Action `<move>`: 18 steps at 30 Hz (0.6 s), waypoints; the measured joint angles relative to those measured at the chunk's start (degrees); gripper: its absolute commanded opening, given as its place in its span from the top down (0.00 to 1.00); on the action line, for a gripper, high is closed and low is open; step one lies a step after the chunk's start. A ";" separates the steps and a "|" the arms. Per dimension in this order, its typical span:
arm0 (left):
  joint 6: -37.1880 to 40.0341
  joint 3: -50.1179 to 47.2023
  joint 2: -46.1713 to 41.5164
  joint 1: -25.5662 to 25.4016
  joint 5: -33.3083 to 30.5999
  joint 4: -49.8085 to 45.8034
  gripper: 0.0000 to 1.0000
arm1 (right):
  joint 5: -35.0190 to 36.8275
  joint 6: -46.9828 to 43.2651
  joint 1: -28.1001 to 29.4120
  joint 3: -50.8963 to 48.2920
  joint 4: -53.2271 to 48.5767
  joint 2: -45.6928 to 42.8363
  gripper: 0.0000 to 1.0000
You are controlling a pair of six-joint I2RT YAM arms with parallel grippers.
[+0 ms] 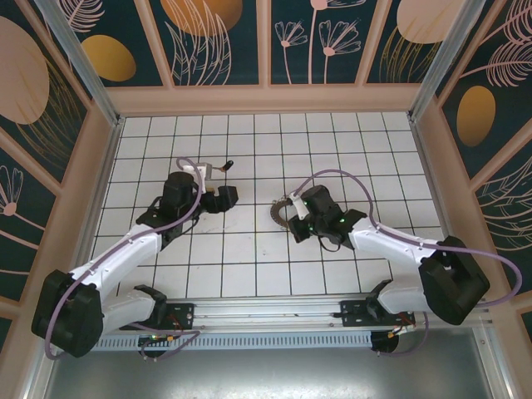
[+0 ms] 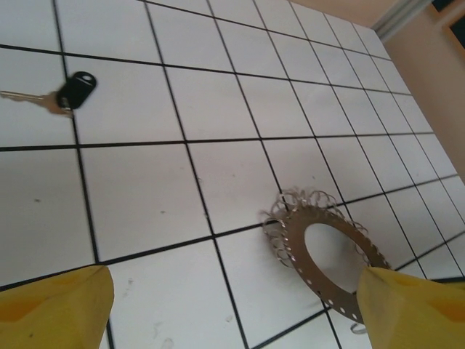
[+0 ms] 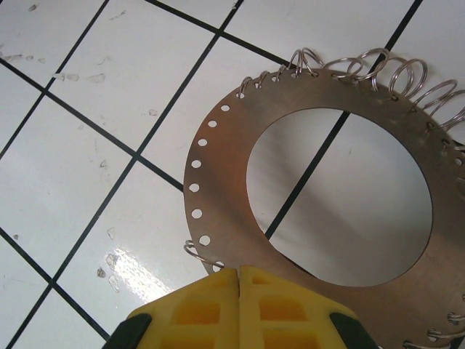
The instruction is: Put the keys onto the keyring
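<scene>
Open tiles surround the keys point(image 2: 75, 91); the right arm point(image 1: 391, 241) overhangs the keyring point(image 3: 218, 174).

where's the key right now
In the top external view the key lies just beyond the left gripper, well left of the keyring.

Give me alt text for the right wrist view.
Right gripper, shut, at the near rim of a flat metal keyring with a wide hole, small punched holes and wire loops along its edge, on a white tiled table.
</scene>
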 measured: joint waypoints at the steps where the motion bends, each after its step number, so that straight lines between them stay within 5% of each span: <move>1: 0.22 0.00 -0.09 -0.72 -0.39 0.04 0.14 | -0.07 -0.52 0.00 -0.07 -0.02 -0.37 1.00; 13: 4.17 -1.53 -10.82 -9.38 -2.73 3.08 0.12 | -1.75 -8.61 0.57 3.08 1.70 -7.89 1.00; 18: 7.43 -2.95 -15.63 -12.17 -3.43 5.29 0.01 | -1.77 -11.45 2.43 5.68 1.64 -9.16 1.00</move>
